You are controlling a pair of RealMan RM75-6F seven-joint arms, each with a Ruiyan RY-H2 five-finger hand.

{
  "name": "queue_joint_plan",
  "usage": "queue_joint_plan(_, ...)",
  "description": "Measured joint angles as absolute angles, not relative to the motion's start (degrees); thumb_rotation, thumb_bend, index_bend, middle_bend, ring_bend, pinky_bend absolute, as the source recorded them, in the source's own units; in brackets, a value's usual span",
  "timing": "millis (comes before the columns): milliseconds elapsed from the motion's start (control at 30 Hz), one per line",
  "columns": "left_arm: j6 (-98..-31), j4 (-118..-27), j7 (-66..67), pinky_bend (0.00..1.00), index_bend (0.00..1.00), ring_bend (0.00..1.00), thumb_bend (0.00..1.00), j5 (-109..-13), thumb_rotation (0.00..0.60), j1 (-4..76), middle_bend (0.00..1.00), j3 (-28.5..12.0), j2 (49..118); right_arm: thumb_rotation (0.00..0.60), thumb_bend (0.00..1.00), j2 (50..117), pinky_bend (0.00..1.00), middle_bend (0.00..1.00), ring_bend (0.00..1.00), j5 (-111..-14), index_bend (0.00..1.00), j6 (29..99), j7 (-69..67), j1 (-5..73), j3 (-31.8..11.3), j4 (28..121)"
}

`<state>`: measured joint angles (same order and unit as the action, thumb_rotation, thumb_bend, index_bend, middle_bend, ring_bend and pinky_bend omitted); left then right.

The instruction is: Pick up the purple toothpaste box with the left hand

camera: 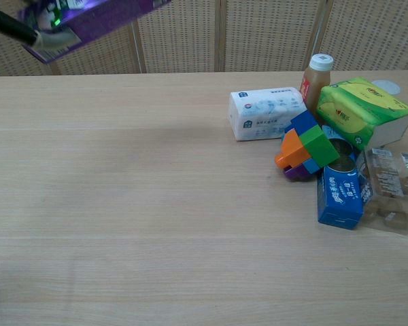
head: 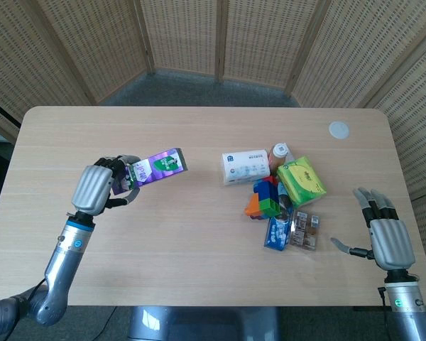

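Note:
My left hand (head: 99, 187) grips one end of the purple toothpaste box (head: 157, 165) and holds it well above the table on the left side. The box juts out to the right, tilted slightly upward. In the chest view the box (camera: 88, 17) shows at the top left corner, with only a dark fingertip (camera: 10, 26) of that hand visible. My right hand (head: 383, 231) hovers open, fingers spread, over the table's front right corner, holding nothing.
A cluster sits at right of centre: white tissue pack (head: 246, 166), bottle (head: 280, 153), green box (head: 301, 181), coloured block toy (head: 264, 198), blue box (head: 275, 233), clear snack pack (head: 305, 231). A white disc (head: 339, 129) lies at the far right.

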<state>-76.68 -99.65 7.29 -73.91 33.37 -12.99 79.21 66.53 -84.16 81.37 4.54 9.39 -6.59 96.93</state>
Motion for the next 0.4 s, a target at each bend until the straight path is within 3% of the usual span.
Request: queue_joint_plan(400, -79.1, -103.6, 7.0, 0.34, 0.55, 0.69, 0.35, -75.4, 0.600, 32.8, 0.57, -16.6, 77.3, 0.317, 0.03, 66.7, 0.00, 0.00, 0.00, -84.9, 0.00, 83.1, 3.8, 8.6, -6.0, 96.9)
